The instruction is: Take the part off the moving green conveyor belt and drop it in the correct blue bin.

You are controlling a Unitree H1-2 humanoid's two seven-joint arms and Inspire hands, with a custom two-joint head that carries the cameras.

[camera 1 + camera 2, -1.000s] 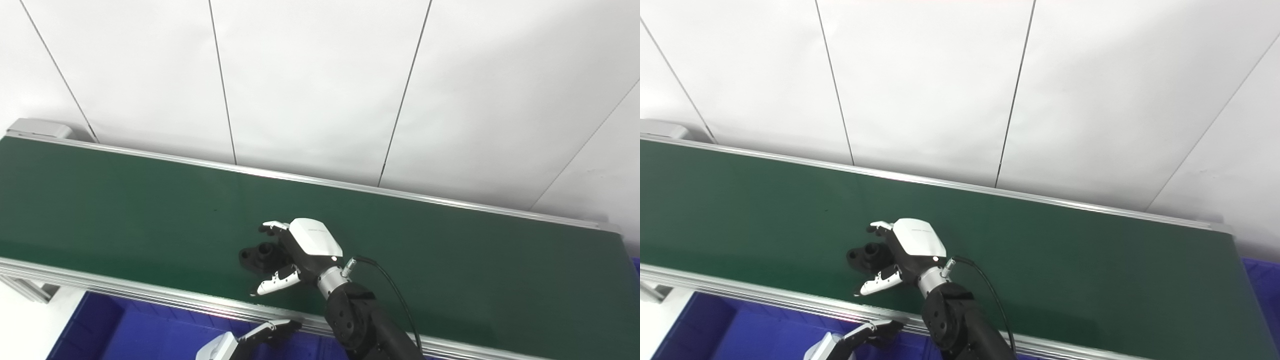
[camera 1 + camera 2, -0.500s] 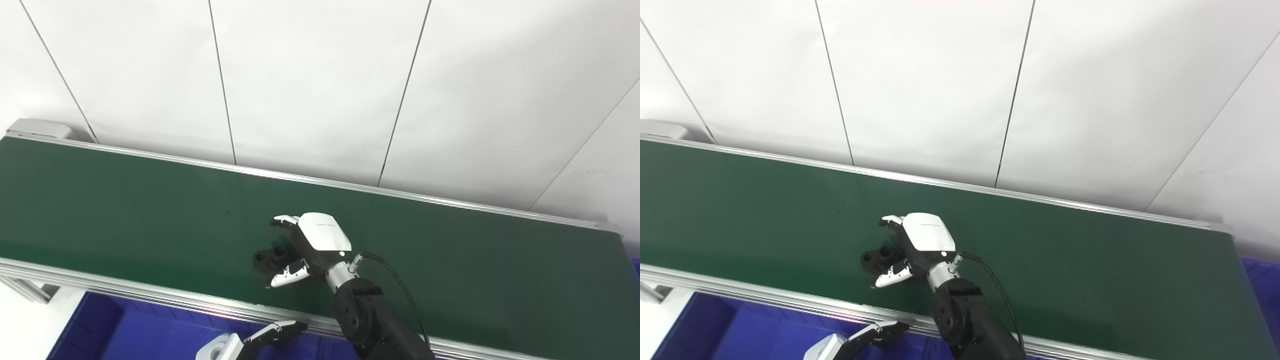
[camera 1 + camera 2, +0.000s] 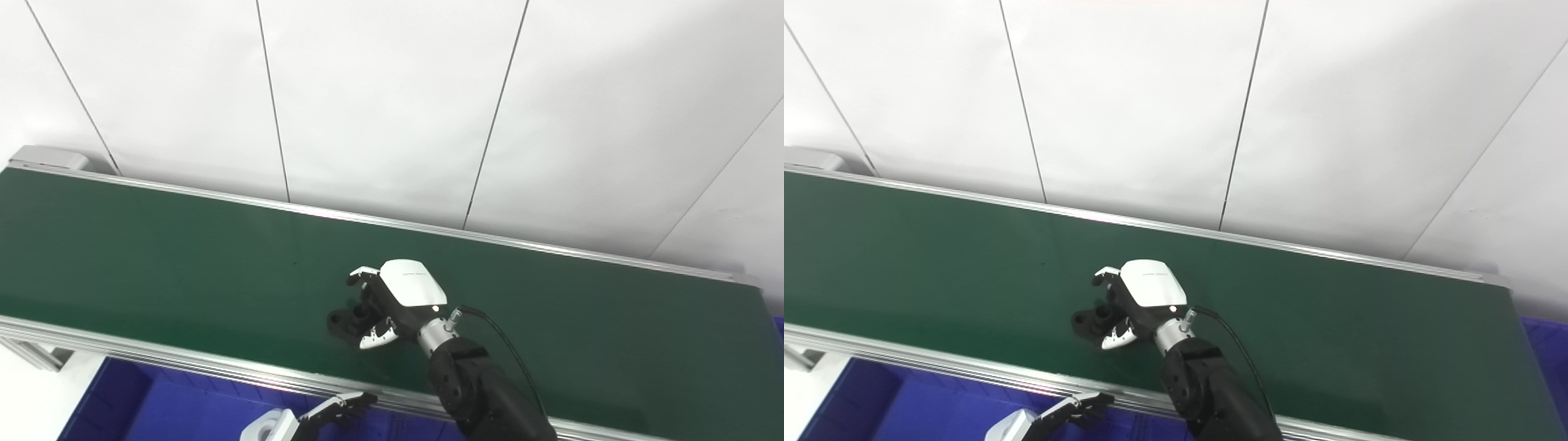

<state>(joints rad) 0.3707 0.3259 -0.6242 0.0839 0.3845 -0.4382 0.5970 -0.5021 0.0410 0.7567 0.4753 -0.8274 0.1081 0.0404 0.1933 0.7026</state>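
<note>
Right robot hand (image 3: 392, 300) was low over the belt (image 3: 153, 257), white back up, fingers curled down round the part (image 3: 344, 321). Thumb sat on the near side of the part, fingers (image 3: 362, 277) on the far side. Contact looked likely, but whether the pinch was fully closed could not be told: the palm hid the inner faces. The part, black with a raised boss, lay on the belt with its free end sticking out left of the robot hand. No lift was visible.

Left robot hand (image 3: 318, 418) waited below and near-left of the right one, at the belt's front rail (image 3: 184, 364), over the bin (image 3: 153, 404). Its fingers were loosely curled and held nothing that could be seen.

Risks, as judged:
- The belt moves. If the closing lags, the part may slip through or turn under the fingers.
- The hold is on one end only. The overhanging end may pivot and drop out on lift.
- The fingertips are close to the belt. Dragging on it could knock the part away.
- A second bin (image 3: 1543, 343) showed far right. Which bin is correct could not be told, so a wrong drop is possible.
</note>
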